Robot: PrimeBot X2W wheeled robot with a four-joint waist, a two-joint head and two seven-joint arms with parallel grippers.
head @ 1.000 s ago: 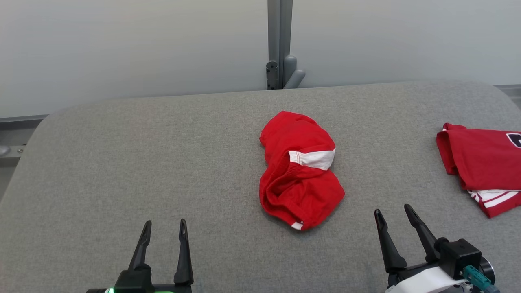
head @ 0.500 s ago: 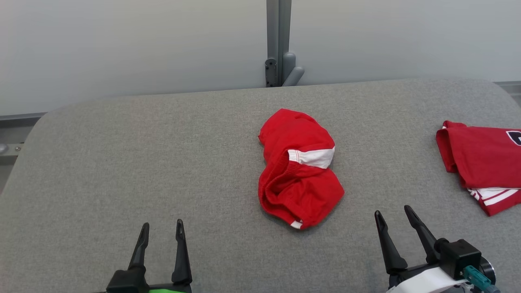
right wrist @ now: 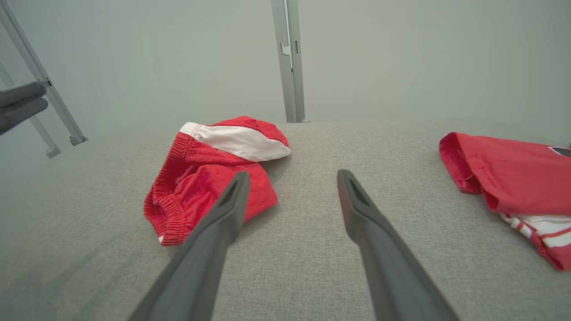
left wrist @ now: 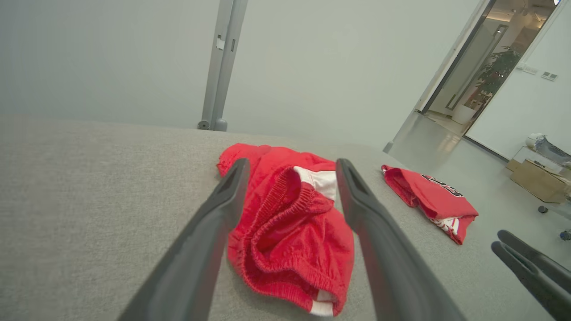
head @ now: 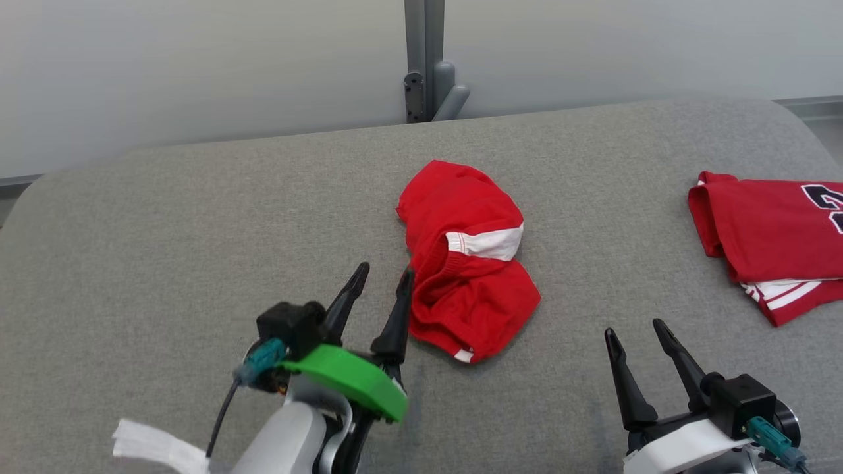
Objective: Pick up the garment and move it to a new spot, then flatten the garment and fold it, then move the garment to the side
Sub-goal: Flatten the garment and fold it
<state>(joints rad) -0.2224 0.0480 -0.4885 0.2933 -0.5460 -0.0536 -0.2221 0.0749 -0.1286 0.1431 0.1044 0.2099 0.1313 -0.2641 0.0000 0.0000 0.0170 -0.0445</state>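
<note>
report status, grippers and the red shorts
Left gripper open beside crumpled red shorts, no grip yet. Right gripper open, clear. Folded jersey far right, not blocking.

Crumpled red garment point(head: 464, 263) lay mid grey table point(head: 164, 263). Left gripper point(head: 385, 273) stood spread, one fingertip at garment's left edge, contact unclear. Right gripper point(head: 635, 327) spread, well apart from garment. Folded red jersey point(head: 770, 237) lay far right.

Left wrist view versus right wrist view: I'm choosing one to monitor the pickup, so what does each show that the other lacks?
Left wrist: the red shorts between the fingers of the open left gripper, and a doorway. Right wrist: bare grey surface between the fingers of the open right gripper, shorts left of them. Both: the shorts, the folded red jersey, the grey post.
</note>
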